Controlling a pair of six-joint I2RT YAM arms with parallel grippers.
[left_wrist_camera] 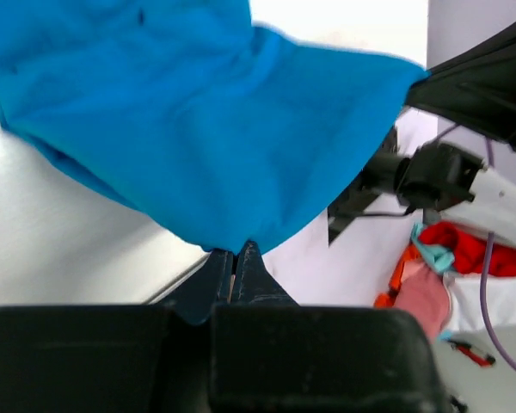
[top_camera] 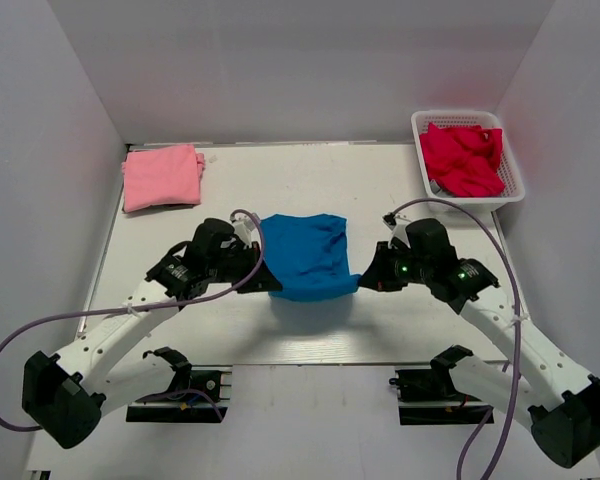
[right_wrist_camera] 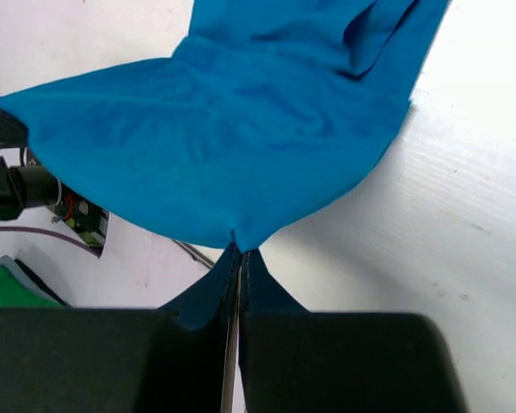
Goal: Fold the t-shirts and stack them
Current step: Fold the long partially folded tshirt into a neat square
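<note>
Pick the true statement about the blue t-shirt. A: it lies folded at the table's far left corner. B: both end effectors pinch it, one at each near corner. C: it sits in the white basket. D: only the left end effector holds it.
B: the left end effector and the right end effector are each shut on a corner of the blue t-shirt, which spans between them.
</note>
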